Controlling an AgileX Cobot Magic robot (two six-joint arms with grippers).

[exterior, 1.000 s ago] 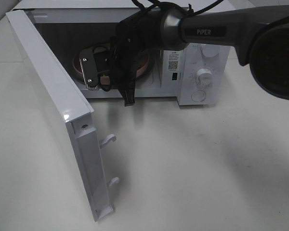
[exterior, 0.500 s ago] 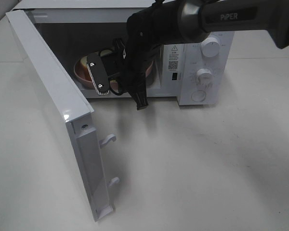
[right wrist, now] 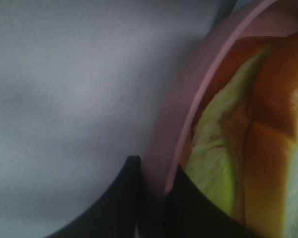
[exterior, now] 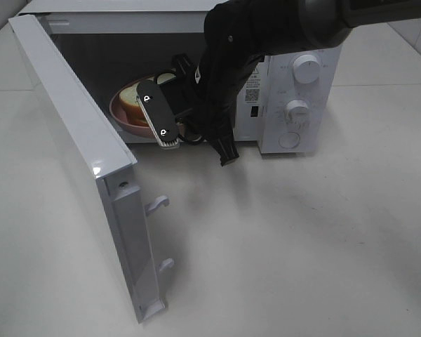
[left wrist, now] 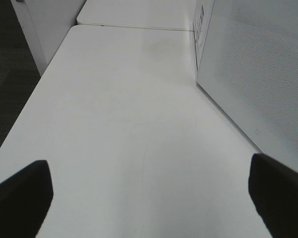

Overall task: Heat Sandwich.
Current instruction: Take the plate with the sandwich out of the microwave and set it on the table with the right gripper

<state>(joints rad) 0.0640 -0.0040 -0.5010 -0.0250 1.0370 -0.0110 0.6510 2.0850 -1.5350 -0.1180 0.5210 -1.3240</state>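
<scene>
Right gripper (right wrist: 156, 171): two dark, smooth, tapered fingers closed narrowly on the raised rim of a round pink plate (right wrist: 188, 99), one finger outside the rim and one inside. Grip on the plate confirmed; no contact with the food seen.

On the plate lies the small sandwich (right wrist: 248, 148) of thick white bread with glossy golden-brown crust and pale green, crinkled leafy filling. In the high view the sandwich (exterior: 135, 98) and plate (exterior: 118, 116) sit inside the dark cavity of a white box-shaped microwave oven (exterior: 316, 105), near the cavity's front opening. The black arm reaches into that opening from the control-panel side.

The microwave's flat white door (exterior: 77, 140) stands swung fully out from the cavity, two hooked latches showing on its free edge. Three round white dials (exterior: 297, 110) are stacked on the panel beside the cavity.

Left gripper (left wrist: 149, 198): blunt dark fingertips spread wide apart, holding nothing, above the matte white table (left wrist: 129, 124) alongside the microwave's perforated side wall.
</scene>
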